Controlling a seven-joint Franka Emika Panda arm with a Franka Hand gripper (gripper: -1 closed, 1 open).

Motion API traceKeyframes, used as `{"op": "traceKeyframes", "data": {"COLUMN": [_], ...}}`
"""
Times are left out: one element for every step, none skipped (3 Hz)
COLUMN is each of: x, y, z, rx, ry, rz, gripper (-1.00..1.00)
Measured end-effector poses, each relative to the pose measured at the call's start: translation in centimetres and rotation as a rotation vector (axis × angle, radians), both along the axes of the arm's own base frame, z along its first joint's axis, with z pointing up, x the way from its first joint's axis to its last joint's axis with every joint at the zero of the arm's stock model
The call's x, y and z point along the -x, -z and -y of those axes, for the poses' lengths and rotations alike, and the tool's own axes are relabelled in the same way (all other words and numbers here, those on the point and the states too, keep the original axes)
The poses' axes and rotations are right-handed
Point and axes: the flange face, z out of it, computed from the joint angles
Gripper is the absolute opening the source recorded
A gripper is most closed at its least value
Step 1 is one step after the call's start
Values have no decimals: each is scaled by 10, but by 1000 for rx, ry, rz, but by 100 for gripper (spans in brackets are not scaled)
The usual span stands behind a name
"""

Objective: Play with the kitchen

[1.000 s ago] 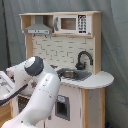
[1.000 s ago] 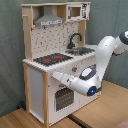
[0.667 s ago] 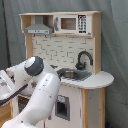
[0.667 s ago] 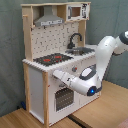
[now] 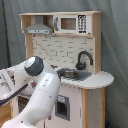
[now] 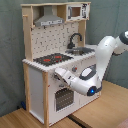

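Observation:
The kitchen (image 5: pixel 75 60) (image 6: pixel 50 65) is a tall white and light-wood toy unit. It has a black-red stove top (image 6: pixel 50 59), a metal sink (image 6: pixel 82 50) (image 5: pixel 74 75), a black faucet (image 6: pixel 75 39) (image 5: pixel 83 59) and a grey hood (image 6: pixel 50 21) (image 5: pixel 39 30). The oven door (image 6: pixel 62 98) is in the front. In the second exterior view my gripper (image 6: pixel 56 74) sits against the front panel just under the stove top's edge, above the oven door. In the first exterior view my own arm (image 5: pixel 40 90) hides the gripper and the stove.
A toy microwave (image 5: pixel 70 23) (image 6: pixel 75 10) sits on the top shelf beside the hood. The kitchen stands on wooden tabletops (image 6: pixel 100 112) before a grey curtain (image 6: pixel 10 50). My white arm (image 6: pixel 107 55) arches from the second exterior view's right across the kitchen's front.

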Motion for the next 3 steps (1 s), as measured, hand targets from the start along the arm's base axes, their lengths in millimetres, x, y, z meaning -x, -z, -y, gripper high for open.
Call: {"op": "traceKeyframes", "data": {"x": [0,0,0], "y": [0,0,0], "z": [0,0,0], "rx": [-101,-207,-254], "ry": [0,0,0], "rz": [0,1,0], "gripper": [-100,-100,-100]}}
